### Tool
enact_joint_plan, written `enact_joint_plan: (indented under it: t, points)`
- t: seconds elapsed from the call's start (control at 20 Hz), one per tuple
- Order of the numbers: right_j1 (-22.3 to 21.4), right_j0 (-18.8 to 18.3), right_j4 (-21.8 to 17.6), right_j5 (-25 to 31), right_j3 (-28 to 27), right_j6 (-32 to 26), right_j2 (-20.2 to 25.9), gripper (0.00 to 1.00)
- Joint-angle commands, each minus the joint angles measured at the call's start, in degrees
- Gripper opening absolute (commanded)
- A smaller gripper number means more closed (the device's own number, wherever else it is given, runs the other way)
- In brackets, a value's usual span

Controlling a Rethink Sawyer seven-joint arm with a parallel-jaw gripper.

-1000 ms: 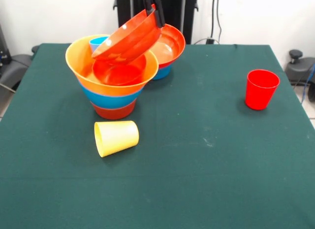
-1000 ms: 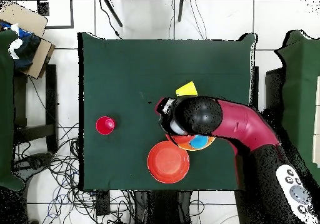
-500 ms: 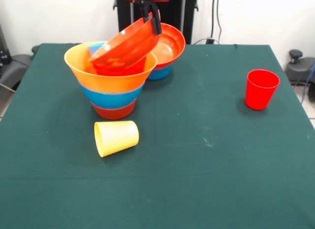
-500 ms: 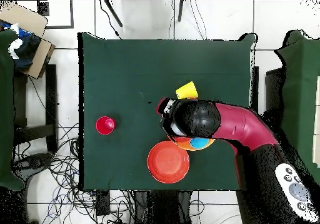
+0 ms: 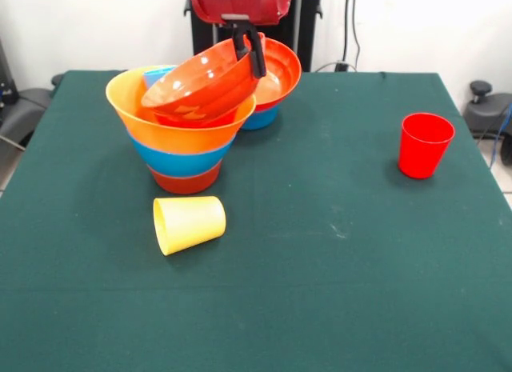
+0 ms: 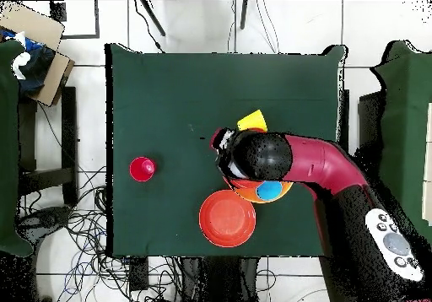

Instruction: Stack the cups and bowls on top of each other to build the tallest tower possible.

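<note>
Front view: upper left of centre, the gripper (image 5: 248, 50) pinches the rim of a wide red-orange bowl (image 5: 200, 84), tilted, its lower edge resting inside the big orange bowl (image 5: 180, 132) of the tower (image 5: 184, 160). It looks light, stiff and glossy, so likely slippery; the rim seems the one workable hold. A yellow cup (image 5: 189, 223) lies on its side below; a red cup (image 5: 425, 144) stands upright at right.

Overhead view: the arm (image 6: 325, 172) covers the tower at centre; another red-orange bowl (image 6: 227, 218) sits just below it.
</note>
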Motion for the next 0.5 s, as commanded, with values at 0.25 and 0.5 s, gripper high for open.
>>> enact_joint_plan:
  t: [0.25, 0.5]
  points:
    - [8.3, 0.6, -7.0, -1.3, -4.2, -8.6, 1.9, 0.00]
    - [12.2, 0.3, -9.1, -1.5, -7.0, -9.9, 1.2, 0.00]
